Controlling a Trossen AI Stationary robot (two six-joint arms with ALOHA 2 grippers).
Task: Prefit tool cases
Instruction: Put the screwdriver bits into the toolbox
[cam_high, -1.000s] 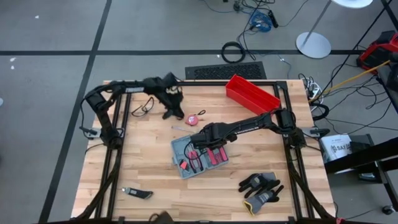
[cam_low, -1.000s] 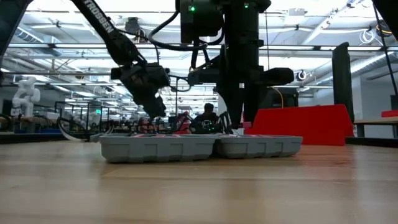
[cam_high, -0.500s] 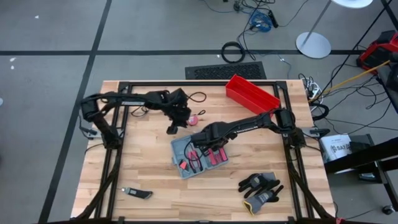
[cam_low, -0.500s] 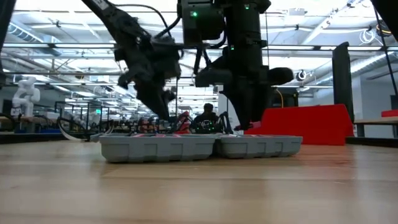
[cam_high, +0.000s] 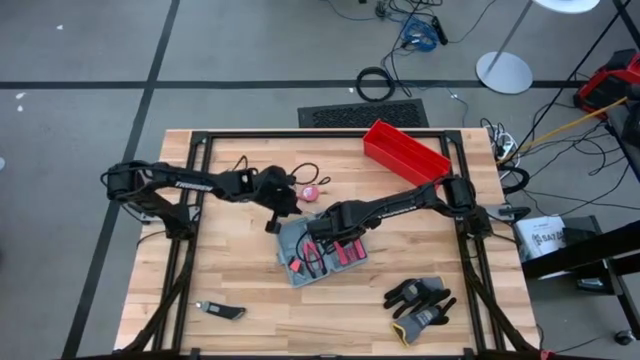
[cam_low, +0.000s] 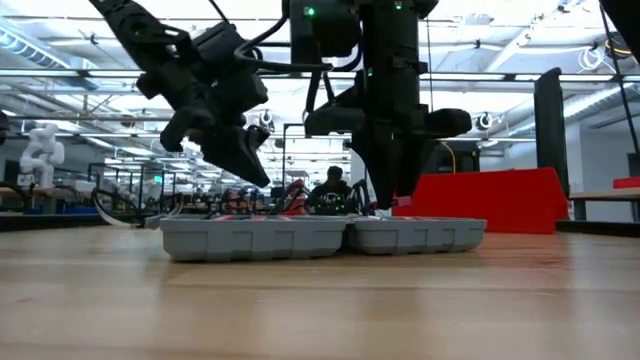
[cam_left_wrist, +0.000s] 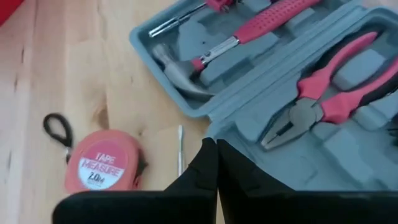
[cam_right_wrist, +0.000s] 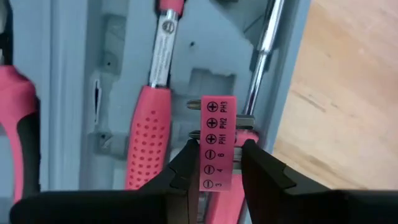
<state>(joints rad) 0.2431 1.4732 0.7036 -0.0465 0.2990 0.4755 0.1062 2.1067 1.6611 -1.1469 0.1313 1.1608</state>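
The wooden table carries everything, and the open tool case lies flat near its middle, grey moulded inside facing up, directly under the right gripper and just beside the left gripper, which hangs above the case's far left corner. In the low view the case shows as a long grey tray resting on the wood, with both arms coming down over it. A red bin stands well behind the right gripper, towards the far edge of the table, and a pair of dark gloves lies on the near side of that arm, well apart from the case. Inside the case, seen past the left gripper's fingers, sit a hammer with a pink handle and pink-handled pliers in their slots. A pink tape measure lies on the wood just beside the left gripper, outside the case, with a thin metal rod between it and the case's edge. The left gripper's fingers are pressed together with nothing between them. The right gripper is clamped on a small pink bit holder, which is marked with screw-head symbols and sits over the case's slots, beside a pink-handled screwdriver. A small dark knife lies far off near the table's front edge.
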